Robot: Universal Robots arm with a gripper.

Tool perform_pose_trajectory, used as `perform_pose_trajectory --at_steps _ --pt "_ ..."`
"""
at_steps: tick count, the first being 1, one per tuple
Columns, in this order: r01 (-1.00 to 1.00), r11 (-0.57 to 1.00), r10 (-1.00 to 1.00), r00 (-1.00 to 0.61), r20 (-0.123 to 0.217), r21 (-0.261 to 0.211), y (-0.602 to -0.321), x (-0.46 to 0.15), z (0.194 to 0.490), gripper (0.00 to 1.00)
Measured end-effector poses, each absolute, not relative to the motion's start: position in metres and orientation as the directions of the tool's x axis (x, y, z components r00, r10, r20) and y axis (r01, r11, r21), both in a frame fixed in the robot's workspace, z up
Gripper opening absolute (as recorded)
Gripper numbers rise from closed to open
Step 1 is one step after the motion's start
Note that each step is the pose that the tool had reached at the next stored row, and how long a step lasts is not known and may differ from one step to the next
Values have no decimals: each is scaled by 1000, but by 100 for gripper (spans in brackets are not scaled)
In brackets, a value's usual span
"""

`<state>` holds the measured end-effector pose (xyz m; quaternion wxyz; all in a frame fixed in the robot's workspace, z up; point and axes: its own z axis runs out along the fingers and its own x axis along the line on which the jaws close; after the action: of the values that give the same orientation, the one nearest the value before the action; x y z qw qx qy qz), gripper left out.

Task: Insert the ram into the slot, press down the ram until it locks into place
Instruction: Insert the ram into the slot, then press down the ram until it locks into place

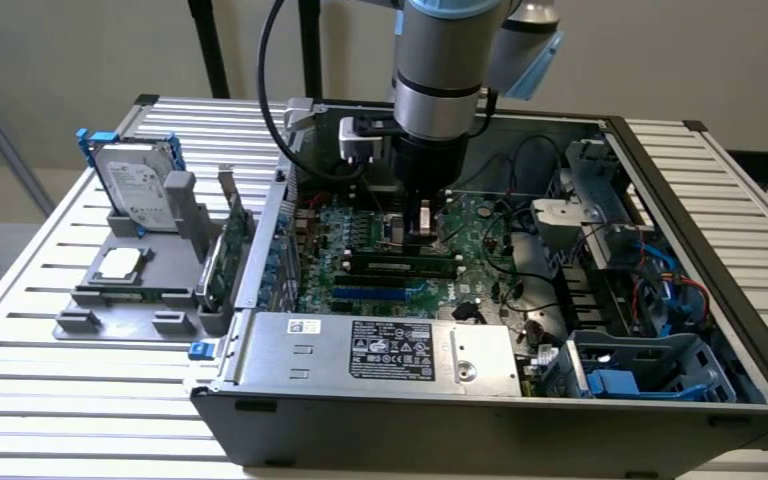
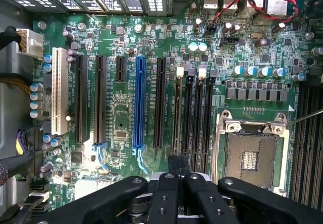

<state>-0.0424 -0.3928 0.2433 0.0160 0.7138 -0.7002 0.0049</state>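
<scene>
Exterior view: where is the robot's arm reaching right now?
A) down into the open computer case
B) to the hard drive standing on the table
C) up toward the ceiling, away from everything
A: the arm comes down from above and its gripper hangs inside the open computer case, just over the green motherboard.
</scene>
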Motion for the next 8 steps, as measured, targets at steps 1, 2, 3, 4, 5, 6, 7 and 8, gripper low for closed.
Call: perform_pose_trajectory --at_steps 1,2,3,4,5,6,7,8 --pt "-1000 -19 -999 20 29 16 -393 -42 243 11" --pt "-1000 -19 -999 19 29 16 -393 -42 243 11" --pt "-1000 -19 -999 20 29 16 -393 -42 243 11" --pt "-1000 -19 -999 20 29 16 -393 -42 243 11" --pt "-1000 -19 -999 20 29 16 -393 -42 243 11" --pt "-1000 -19 -999 20 29 16 -393 -42 243 11" --pt "-1000 -19 -999 20 29 16 -393 -42 243 11" --pt "-1000 -19 -999 20 29 16 -393 -42 243 11"
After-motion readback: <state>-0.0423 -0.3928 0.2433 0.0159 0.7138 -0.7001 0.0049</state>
